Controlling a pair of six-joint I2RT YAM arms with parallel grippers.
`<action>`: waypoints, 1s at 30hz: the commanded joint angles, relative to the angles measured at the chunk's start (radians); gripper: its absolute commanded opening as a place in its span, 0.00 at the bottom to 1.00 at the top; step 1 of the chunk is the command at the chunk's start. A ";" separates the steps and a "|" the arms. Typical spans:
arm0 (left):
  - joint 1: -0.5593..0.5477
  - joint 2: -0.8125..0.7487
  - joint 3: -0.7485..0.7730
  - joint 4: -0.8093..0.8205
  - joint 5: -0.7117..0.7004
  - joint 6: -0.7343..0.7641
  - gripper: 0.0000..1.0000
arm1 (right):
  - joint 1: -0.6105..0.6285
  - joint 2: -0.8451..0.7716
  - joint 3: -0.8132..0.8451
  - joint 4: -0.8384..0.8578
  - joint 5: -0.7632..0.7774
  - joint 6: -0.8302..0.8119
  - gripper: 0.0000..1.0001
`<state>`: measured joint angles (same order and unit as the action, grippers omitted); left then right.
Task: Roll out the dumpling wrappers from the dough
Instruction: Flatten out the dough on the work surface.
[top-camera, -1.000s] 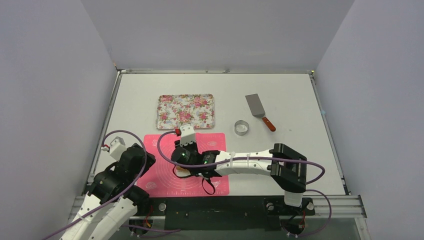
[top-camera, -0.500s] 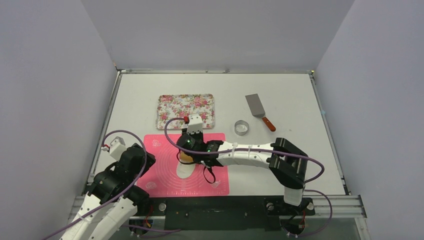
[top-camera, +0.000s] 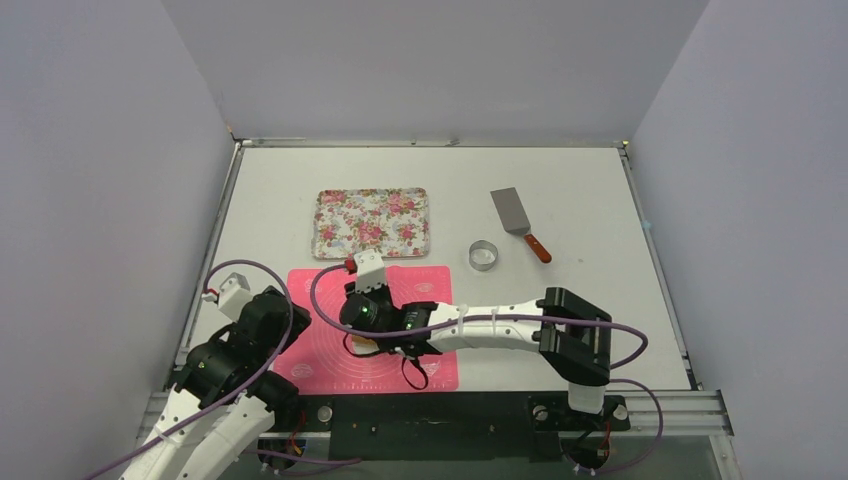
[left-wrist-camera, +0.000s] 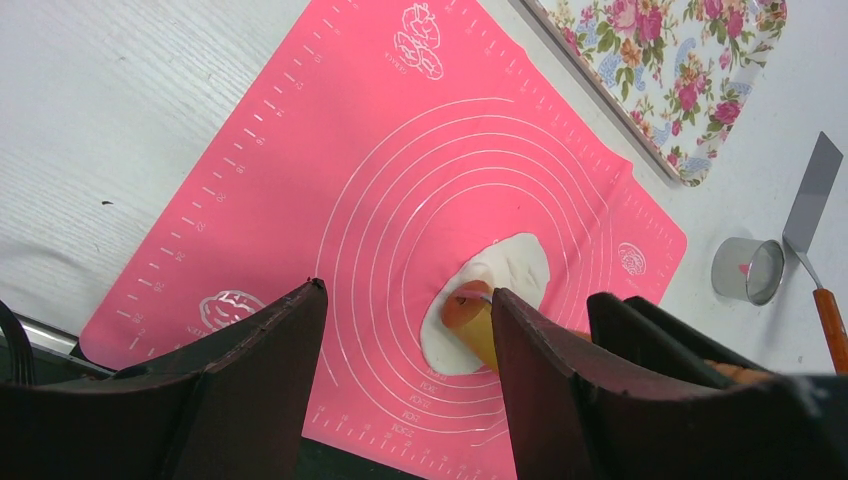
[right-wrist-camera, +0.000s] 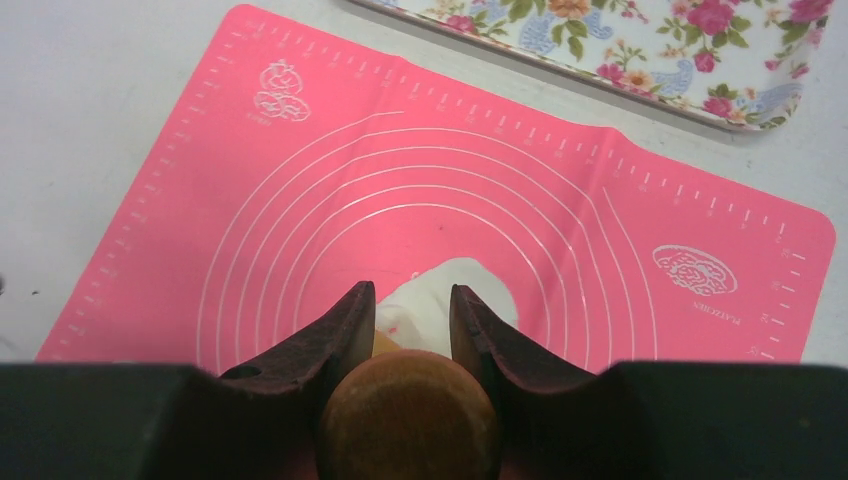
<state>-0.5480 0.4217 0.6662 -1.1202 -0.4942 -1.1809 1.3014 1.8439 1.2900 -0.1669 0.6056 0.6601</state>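
A flattened oval of white dough (left-wrist-camera: 505, 275) lies in the middle of the pink mat (left-wrist-camera: 300, 200). My right gripper (right-wrist-camera: 412, 292) is shut on a wooden rolling pin (right-wrist-camera: 410, 420), whose end rests on the dough (right-wrist-camera: 455, 285). From above, the right gripper (top-camera: 375, 335) covers most of the dough. My left gripper (left-wrist-camera: 408, 290) hangs open and empty over the mat's near left corner, apart from the rolling pin (left-wrist-camera: 472, 318). Dumpling wrappers are out of view.
A floral tray (top-camera: 371, 222) sits just beyond the mat (top-camera: 330, 365). A metal ring cutter (top-camera: 483, 255) and a spatula (top-camera: 515, 218) with a red handle lie to the right of the tray. The left arm (top-camera: 240, 350) is at the mat's left edge.
The right gripper rolled the pin away toward the tray half a second ago and has now drawn it back toward the near edge. The left arm has not moved.
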 joint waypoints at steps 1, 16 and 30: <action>0.003 -0.003 0.040 -0.001 -0.022 0.003 0.59 | 0.023 0.000 -0.001 0.013 -0.048 0.026 0.00; 0.003 0.007 0.048 -0.013 -0.024 0.000 0.59 | -0.119 0.041 -0.037 0.066 0.014 -0.023 0.00; 0.004 -0.005 0.048 -0.015 -0.024 -0.003 0.59 | 0.004 -0.001 -0.194 0.309 -0.037 -0.026 0.00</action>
<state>-0.5480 0.4229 0.6685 -1.1339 -0.4950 -1.1816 1.2552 1.8538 1.1717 0.0902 0.6052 0.6487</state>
